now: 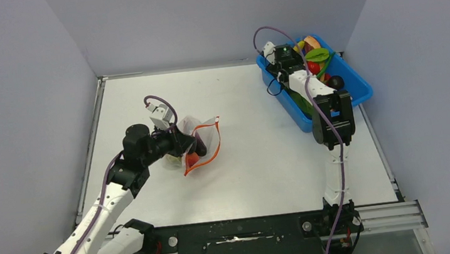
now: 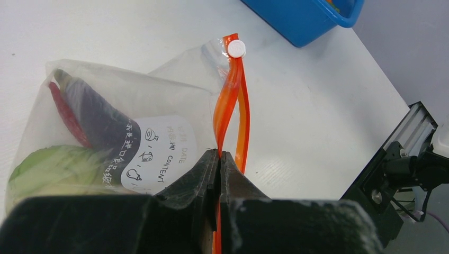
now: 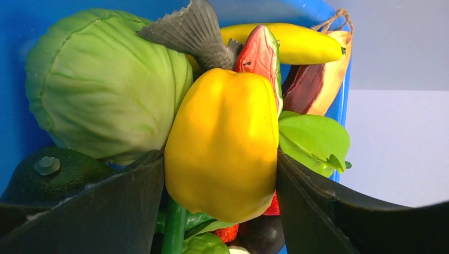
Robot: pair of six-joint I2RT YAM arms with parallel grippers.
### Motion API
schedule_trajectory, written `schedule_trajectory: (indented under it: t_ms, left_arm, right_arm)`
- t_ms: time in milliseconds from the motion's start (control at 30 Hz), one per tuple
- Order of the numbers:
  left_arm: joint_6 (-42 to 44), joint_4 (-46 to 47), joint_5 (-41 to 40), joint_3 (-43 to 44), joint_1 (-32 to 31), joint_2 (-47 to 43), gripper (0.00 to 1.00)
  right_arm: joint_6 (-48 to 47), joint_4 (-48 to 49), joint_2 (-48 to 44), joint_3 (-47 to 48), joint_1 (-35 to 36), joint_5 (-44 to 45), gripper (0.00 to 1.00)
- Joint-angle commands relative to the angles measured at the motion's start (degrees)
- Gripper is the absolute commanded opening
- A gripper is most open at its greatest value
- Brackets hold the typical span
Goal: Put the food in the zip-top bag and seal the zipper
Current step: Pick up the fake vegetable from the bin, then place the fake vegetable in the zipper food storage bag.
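Observation:
The clear zip-top bag [image 1: 205, 134] lies left of the table's middle, its orange-red zipper [image 1: 214, 148] on the right side. My left gripper [image 1: 190, 146] is shut on the zipper [image 2: 229, 100], pinching one strip near its middle; the other strip bows away, so the mouth stands open. Inside the bag [image 2: 159, 95] are a purple eggplant [image 2: 98, 119], a red chili [image 2: 66, 114] and a green round one [image 2: 53, 166]. My right gripper [image 1: 300, 53] is down in the blue tub [image 1: 357, 88], and both jaws [image 3: 219, 156] press on a yellow pepper [image 3: 225, 132].
The tub [image 3: 16, 32] holds more toy food: a green cabbage [image 3: 106, 84], a banana [image 3: 286, 42], a dark avocado [image 3: 47, 172], green leaves [image 3: 315, 140]. The tub's corner shows in the left wrist view [image 2: 302, 21]. Grey walls close in the table on three sides.

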Motion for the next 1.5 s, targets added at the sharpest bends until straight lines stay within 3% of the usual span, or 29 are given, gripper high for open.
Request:
schedule_trajectory:
  t_ms: [0,333,633,867,1133,1467]
  left_arm:
    - [1.1,2.3,-0.9,0.6,0.3,-1.9,0.00]
    - [1.2,2.4,-1.5,0.2,0.4,-2.6,0.00]
    - [1.2,2.2,-2.5,0.2,0.5,-3.0,0.00]
    - [1.3,1.6,-3.9,0.3,0.6,-3.2,0.00]
    - [0.4,1.6,-4.0,0.5,1.0,-2.1,0.00]
    - [-5.2,5.4,-2.0,0.1,1.0,-0.7,0.00]
  right_arm:
    - [1.9,2.1,-4.5,-0.9,0.3,3.9,0.65]
    - [10.7,0.7,-12.4,-7.9,1.9,7.7,0.60]
    - [21.2,-7.5,-21.5,-11.3,3.7,9.0,0.58]
    - [29.6,-15.2,-30.4,-14.6,9.3,6.2,0.57]
    - [39.4,-18.2,-41.2,-22.3,13.9,-5.7,0.57]
    - [51.8,-8.1,-56.1,-35.0,15.8,-29.3,0.54]
